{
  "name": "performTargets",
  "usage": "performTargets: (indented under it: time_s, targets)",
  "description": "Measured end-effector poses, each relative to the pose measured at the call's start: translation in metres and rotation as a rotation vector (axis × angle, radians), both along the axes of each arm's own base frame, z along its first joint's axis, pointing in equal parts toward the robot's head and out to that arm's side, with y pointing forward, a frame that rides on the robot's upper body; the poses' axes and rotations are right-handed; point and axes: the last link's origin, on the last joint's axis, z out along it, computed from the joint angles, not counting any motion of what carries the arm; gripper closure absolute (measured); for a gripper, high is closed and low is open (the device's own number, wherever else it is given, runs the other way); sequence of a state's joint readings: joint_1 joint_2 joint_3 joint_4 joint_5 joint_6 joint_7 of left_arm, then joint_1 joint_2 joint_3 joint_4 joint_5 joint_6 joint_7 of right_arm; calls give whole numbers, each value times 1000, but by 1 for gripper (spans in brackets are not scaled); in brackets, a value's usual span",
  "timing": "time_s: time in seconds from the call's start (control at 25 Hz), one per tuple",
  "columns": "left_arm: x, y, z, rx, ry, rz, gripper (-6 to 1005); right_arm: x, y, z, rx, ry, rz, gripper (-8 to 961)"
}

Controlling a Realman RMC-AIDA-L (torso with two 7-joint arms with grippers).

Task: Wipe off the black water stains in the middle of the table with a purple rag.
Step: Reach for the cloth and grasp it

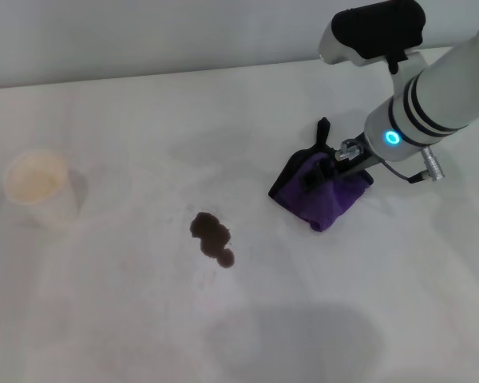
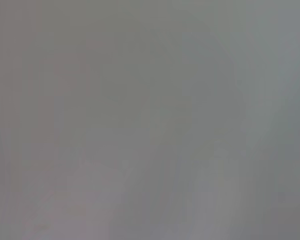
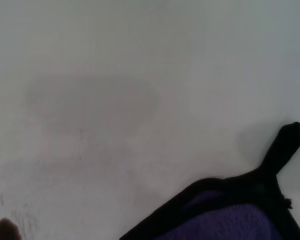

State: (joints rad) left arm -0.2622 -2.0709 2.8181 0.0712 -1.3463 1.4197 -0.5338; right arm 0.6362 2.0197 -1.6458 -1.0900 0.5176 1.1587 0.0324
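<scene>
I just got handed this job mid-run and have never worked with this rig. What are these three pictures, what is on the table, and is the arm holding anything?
The large picture comes from a camera on the robot's head, looking down at the white table. The other two come from cameras on its wrists.

The white arm entering from the right is the robot's right arm. Its right gripper is down on the purple rag; the fingers are buried in the cloth, but they are open, not gripping it. The right wrist view shows the rag's black edge and loop tab close up.

To the rag's left lie the black water stains, untouched. A white paper cup stands far left.

The left wrist view shows only blank grey; the left arm is out of sight.
</scene>
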Motion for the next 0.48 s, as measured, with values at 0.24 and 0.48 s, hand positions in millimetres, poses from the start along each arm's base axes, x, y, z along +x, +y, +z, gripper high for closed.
performTargets:
  time_s: [0.24, 0.48]
  targets:
    - [-1, 0, 1, -4, 13, -1, 112, 0, 0, -4, 8, 11, 13, 212]
    - [-2, 0, 2, 0, 13, 1, 111, 7, -2, -10, 3, 31, -19, 276]
